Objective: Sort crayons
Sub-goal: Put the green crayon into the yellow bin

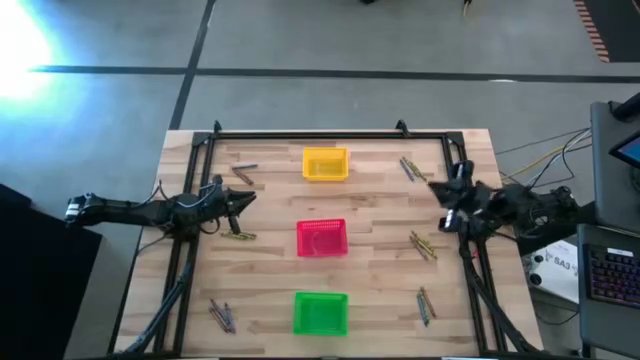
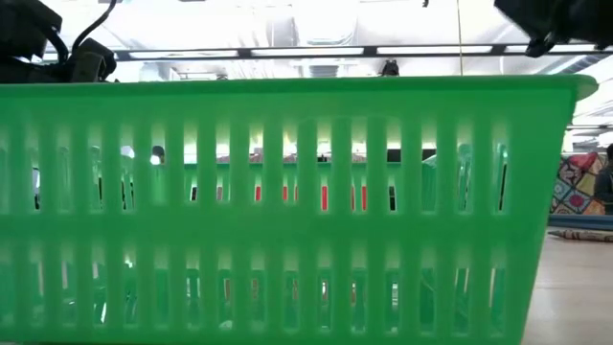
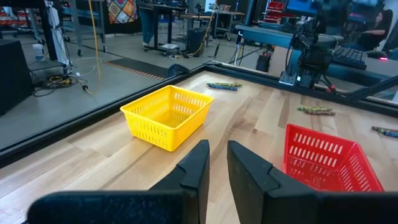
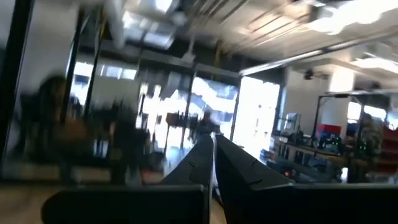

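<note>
Your left gripper (image 1: 243, 200) hovers near the table's (image 1: 380, 300) left edge, fingers a narrow gap apart and holding nothing, well above the table. Your right gripper (image 1: 436, 186), clamped shut and empty, sits raised by the right edge. Crayons lie scattered toward the corners. Descend that narrow and you may push sticks aside, or pinch two different colours together
</note>
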Controlling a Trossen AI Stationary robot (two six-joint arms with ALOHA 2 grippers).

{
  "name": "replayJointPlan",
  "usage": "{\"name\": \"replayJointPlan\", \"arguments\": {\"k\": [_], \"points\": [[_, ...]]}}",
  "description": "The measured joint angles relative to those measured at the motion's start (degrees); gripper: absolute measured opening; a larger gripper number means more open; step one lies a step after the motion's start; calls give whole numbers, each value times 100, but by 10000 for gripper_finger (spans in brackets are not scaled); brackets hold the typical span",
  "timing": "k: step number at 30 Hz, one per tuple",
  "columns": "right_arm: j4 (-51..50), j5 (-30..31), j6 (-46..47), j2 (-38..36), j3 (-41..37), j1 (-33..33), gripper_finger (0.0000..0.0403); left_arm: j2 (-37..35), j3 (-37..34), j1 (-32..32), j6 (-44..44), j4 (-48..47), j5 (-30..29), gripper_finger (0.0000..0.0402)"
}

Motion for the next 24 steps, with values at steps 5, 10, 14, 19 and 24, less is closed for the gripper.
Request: {"name": "replayJointPlan", "arguments": {"k": [5, 10, 14, 19, 24], "points": [[438, 139, 270, 32, -4, -7, 9, -2, 1, 0, 2, 2, 1, 40], [707, 161, -531, 137, -11, -26, 9, -2, -1, 0, 2, 0, 1, 40], [1602, 791, -1123, 226, -10, -84, 9, 0, 1, 0, 2, 0, 1, 40], [2743, 2014, -1615, 346, -9, -337, 9, 0, 0, 0, 2, 0, 1, 40], [2566, 2157, -909, 547, -4, -792, 9, -2, 1, 0, 2, 2, 1, 40]]}}
